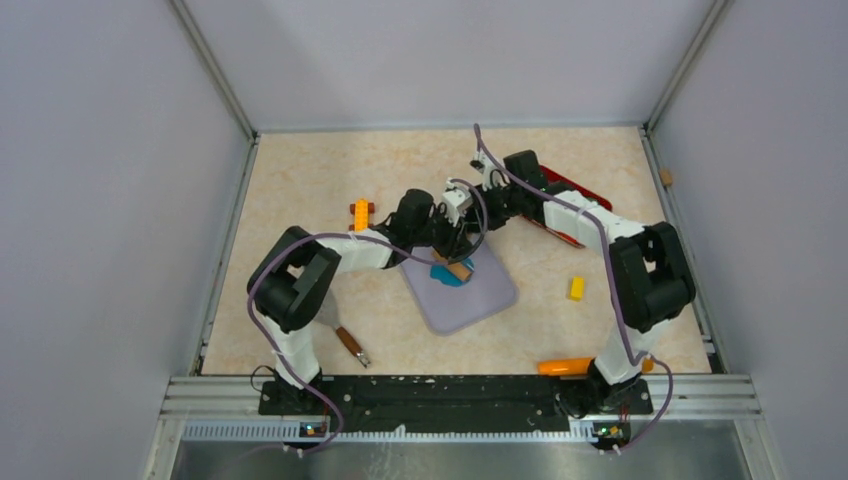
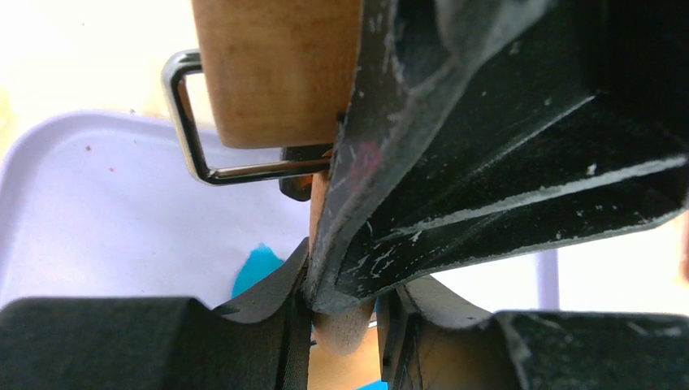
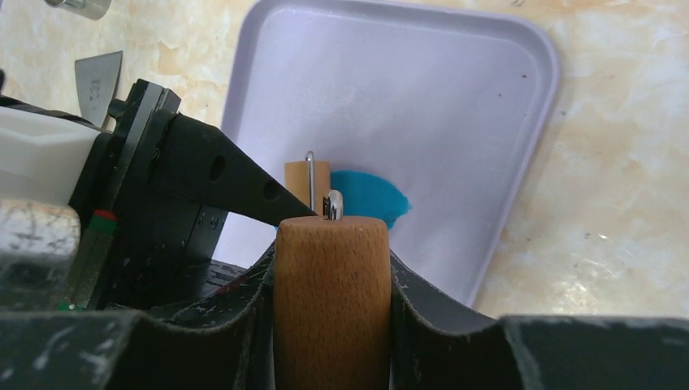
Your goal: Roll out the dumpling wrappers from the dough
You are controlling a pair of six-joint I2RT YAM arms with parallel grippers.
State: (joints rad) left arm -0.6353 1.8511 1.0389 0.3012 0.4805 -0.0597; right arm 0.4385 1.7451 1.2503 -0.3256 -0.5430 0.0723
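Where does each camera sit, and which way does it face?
Top external: fixed above and behind the arms, looking down at the table; both arms show, meeting over the lavender mat.
Left wrist: on the left arm, looking along the left gripper, shut on the wooden roller; its fingers show below.
Right wrist: on the right arm, looking past the right gripper, also shut on the roller, toward the mat.
Shared: both wrist views show mat and teal dough.
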